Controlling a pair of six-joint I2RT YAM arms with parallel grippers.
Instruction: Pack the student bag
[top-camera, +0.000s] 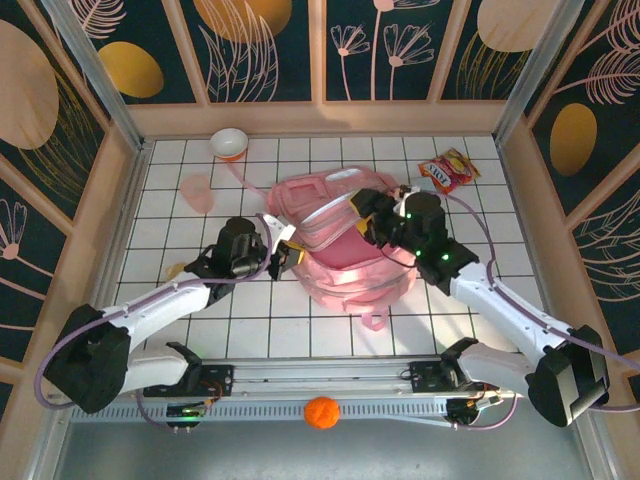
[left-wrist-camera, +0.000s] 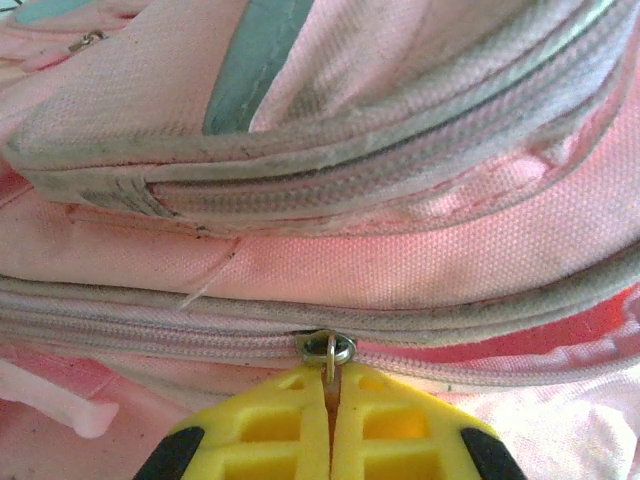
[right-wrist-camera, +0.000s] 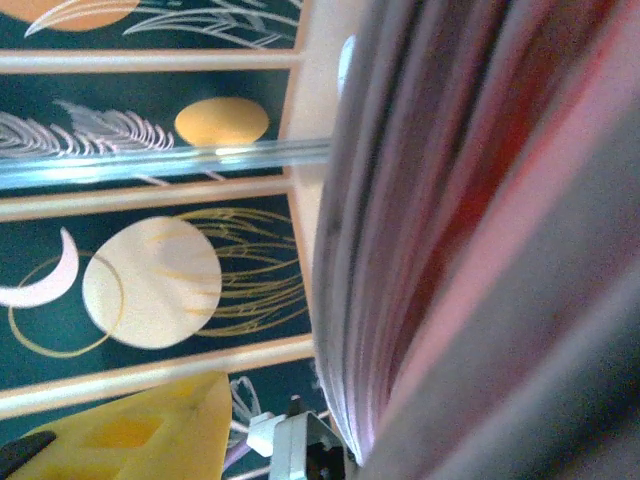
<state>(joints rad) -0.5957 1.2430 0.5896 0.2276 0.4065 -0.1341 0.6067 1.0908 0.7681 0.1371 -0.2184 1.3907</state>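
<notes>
Left claw (left-wrist-camera: 330, 392), yellow tips pinched on the zip pull (left-wrist-camera: 329, 349) at the left side of the student bag (top-camera: 345, 262) lying between both claws, should tug slowly along the zip, not up, and the right claw (top-camera: 361, 212) at the bag's right side, spread open, should hold it flat.

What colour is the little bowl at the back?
The bowl is white with an orange base, clearest in the top view.

Bright, even light, with only soft shadows on the counter (top-camera: 250, 320) — up close, the right wrist view smears the student bag (right-wrist-camera: 480, 240) into blur.
</notes>
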